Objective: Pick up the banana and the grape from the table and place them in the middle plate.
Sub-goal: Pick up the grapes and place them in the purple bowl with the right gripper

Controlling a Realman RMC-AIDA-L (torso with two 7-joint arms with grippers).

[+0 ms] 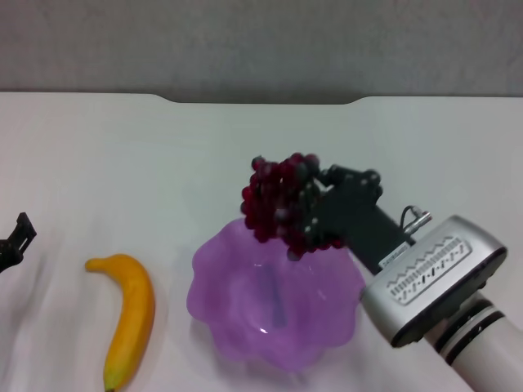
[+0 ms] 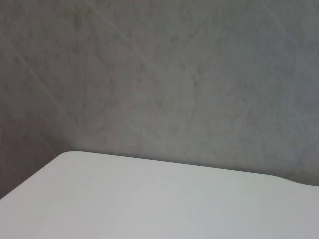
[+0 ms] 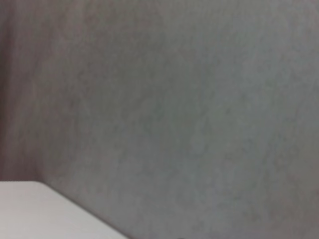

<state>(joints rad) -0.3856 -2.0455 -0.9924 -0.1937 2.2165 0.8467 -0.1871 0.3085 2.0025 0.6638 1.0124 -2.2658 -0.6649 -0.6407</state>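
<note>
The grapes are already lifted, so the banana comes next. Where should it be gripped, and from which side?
Probably take the banana across its thick middle, coming straight down from above. It lies flat on the table, running near to far with narrow ends, so fingers set left and right would span its width. The left gripper is nearest; the right gripper holds the grapes above the plate.

One banana (image 1: 127, 317) lies on the one white table (image 1: 98, 163). There is one bunch of grapes (image 1: 280, 202); its berries are too many and too tightly packed to count, perhaps a few dozen. One lilac scalloped plate (image 1: 245, 327) is in sight. Two grippers show: the right gripper (image 1: 306, 214), and the left gripper (image 1: 16, 241), only partly in sight at the edge.
</note>
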